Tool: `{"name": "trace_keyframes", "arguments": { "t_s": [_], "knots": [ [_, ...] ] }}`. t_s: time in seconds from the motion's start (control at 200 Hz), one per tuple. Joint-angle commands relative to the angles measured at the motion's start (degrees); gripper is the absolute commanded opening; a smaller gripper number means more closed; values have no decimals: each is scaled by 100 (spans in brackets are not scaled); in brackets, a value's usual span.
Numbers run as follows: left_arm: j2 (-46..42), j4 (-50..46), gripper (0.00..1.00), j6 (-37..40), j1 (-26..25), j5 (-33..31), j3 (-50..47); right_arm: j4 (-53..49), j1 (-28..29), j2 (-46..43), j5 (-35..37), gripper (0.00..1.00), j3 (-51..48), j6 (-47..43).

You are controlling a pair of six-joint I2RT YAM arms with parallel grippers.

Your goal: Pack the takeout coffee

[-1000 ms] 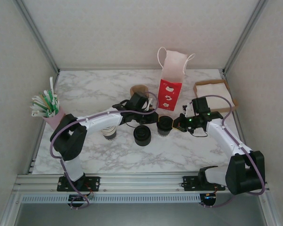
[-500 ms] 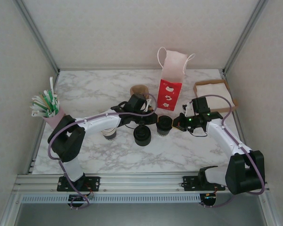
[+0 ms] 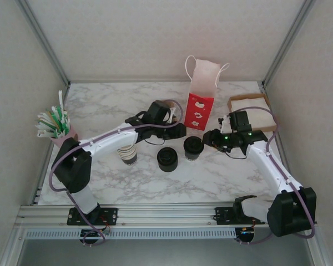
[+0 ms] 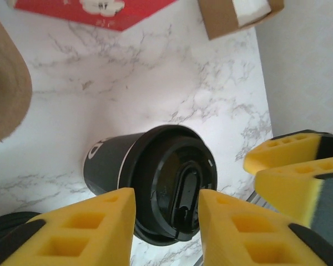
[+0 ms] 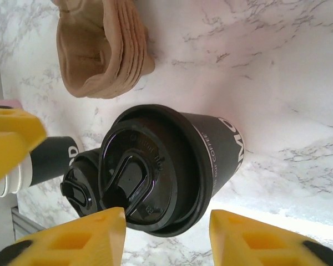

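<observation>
The takeout coffee (image 3: pixel 193 148), a dark paper cup with a black lid, stands upright on the marble table in front of the red and white paper bag (image 3: pixel 201 98). My left gripper (image 3: pixel 176 132) hovers open just to its left and above it. In the left wrist view the lid (image 4: pixel 169 185) shows between the yellow fingers (image 4: pixel 94 227), untouched by either, and the left gripper (image 4: pixel 166 224) holds nothing. My right gripper (image 3: pixel 211 138) is open at the cup's right. In the right wrist view the cup (image 5: pixel 172 166) stands free above the wide gap of the right gripper (image 5: pixel 166 238).
A stack of bare black lids (image 3: pixel 167 159) and a stack of lidless cups (image 3: pixel 127 154) stand left of the coffee. Brown pulp cup carriers stand behind it. A cardboard box of napkins (image 3: pixel 252 111) sits at the back right, and a pink cup of stirrers (image 3: pixel 58 130) at the far left.
Both grippers were shut at the cup and have opened. The left arm has lifted and drawn back toward the far side; the right gripper has pulled slightly away. The cup stays put.
</observation>
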Motion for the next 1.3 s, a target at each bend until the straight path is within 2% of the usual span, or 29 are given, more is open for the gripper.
{"name": "trace_keyframes", "arguments": {
  "t_s": [0.0, 0.07, 0.17, 0.335, 0.456, 1.046, 1.192, 1.292],
  "knots": [
    [-368, -322, 46, 172, 152, -176, 210, 206, -49, 178, 142, 53, 178, -58],
    [-513, -347, 51, 190, 221, -229, 178, 451, -67, 313, 54, 62, 165, -56],
    [-717, -389, 53, 207, 310, -266, 102, 782, -72, 569, -163, 73, 152, -30],
    [-978, -379, 54, 217, 454, -258, -88, 1396, -63, 932, -586, 83, -7, 145],
    [-1071, -342, 55, 217, 500, -240, -198, 1703, 50, 1111, -824, 85, -132, 253],
    [-1066, -82, 55, 110, 545, -153, -470, 2334, 978, 1044, -791, 85, -647, 854],
    [-1078, -114, 56, 94, 578, -179, -426, 2315, 1328, 977, -580, 85, -692, 959],
    [-1071, -168, 57, 85, 604, -203, -350, 1914, 1399, 750, -178, 86, -682, 899]
  ]
}}
